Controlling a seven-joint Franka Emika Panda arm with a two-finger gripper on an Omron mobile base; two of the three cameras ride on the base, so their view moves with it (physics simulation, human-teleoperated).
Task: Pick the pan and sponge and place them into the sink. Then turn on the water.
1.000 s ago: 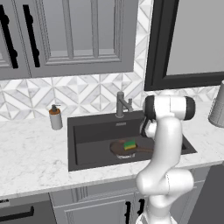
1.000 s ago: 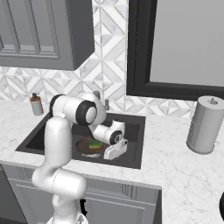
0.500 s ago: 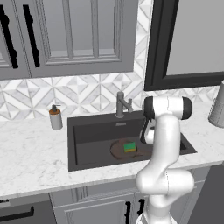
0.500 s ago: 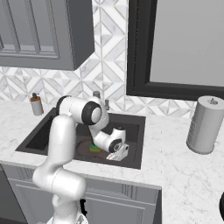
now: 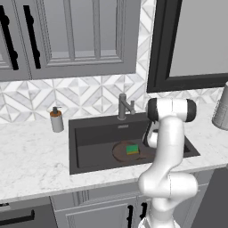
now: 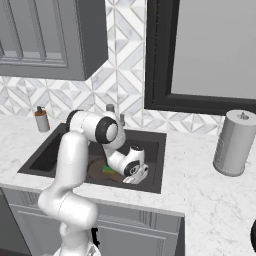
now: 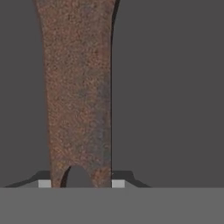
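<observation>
The two-finger gripper [image 7: 78,183] is seen clamped on the long thin brown handle [image 7: 78,87]. The round dark-brown frying pan [image 5: 121,152] is held low inside the rectangular black sink [image 5: 91,138]; the small green-and-yellow sponge [image 5: 132,149] is carried on it. A grey metal faucet [image 5: 123,107] is set behind.

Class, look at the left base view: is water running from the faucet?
No: no blue stream falls from the faucet spout into the sink.
</observation>
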